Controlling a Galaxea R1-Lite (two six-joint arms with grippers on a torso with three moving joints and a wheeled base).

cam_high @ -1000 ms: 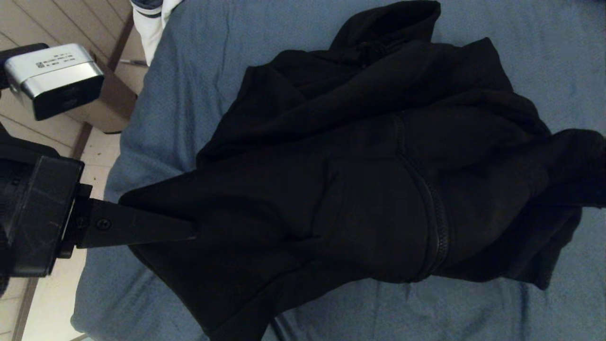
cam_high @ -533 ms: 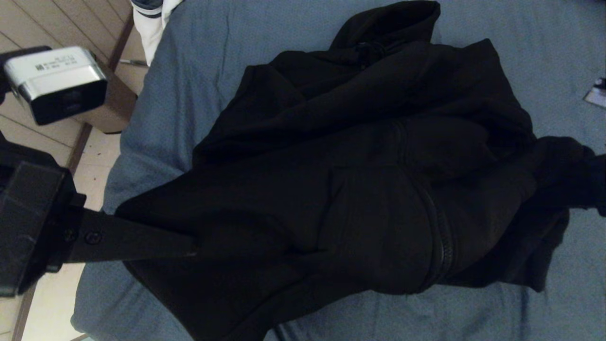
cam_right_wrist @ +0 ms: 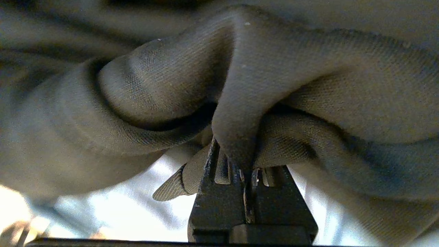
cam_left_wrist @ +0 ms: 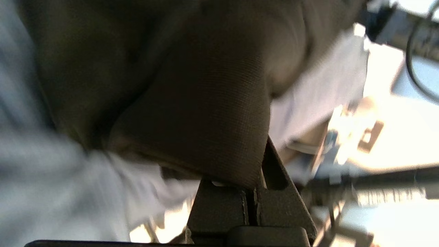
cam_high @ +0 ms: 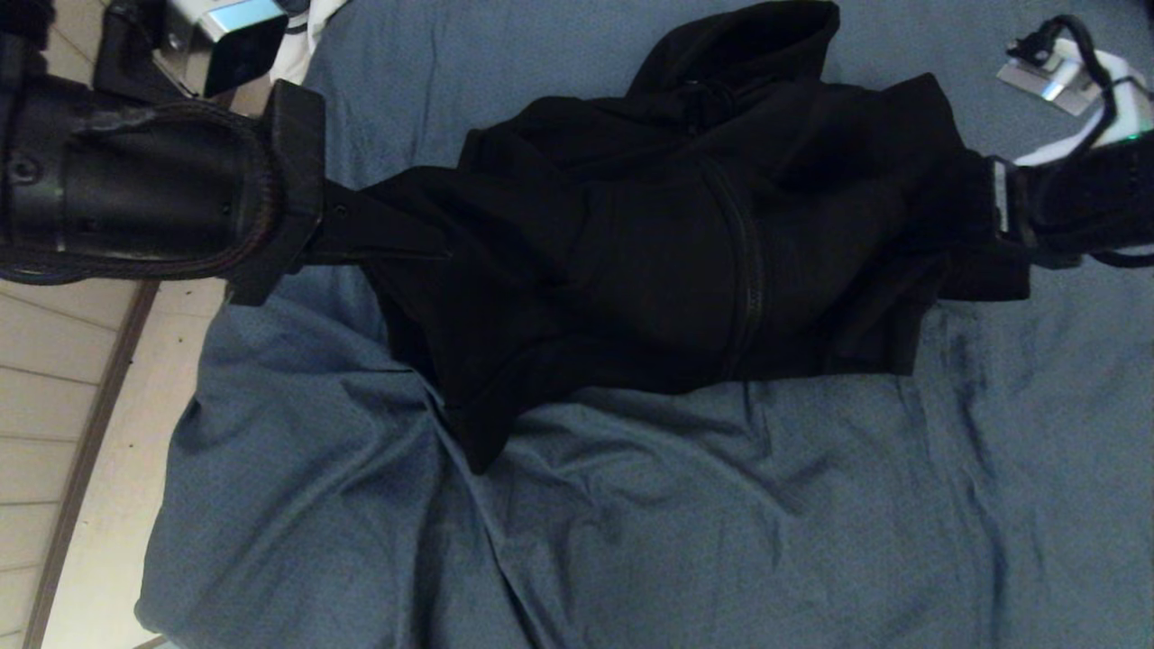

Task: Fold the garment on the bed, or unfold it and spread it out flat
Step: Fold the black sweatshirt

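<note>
A: Where's the hoodie (cam_high: 685,261)?

B: On the bed (cam_high: 721,505), far half, stretched between both tools; left tool (cam_high: 424,245) and right tool (cam_high: 978,225) each clenched on an edge.

A: Advice?

B: I'd lower both level, keeping tension, so the fold lands smooth.

Bed (cam_high: 721,541) with a blue-grey sheet, creased in long diagonal folds across the part nearest the camera. Its left edge runs beneath the left end effector (cam_high: 433,243), beyond which pale tiled floor (cam_high: 54,424) shows. A black zip-front hoodie (cam_high: 685,261) spans the gap between the left end effector and the right end effector (cam_high: 978,216), each closed on an outer edge of the cloth. The hood (cam_high: 748,45) lies on the sheet on the far side of both. On the near side, the hoodie's lower folds rest on the mattress, one corner trailing down beside the left end effector.
</note>
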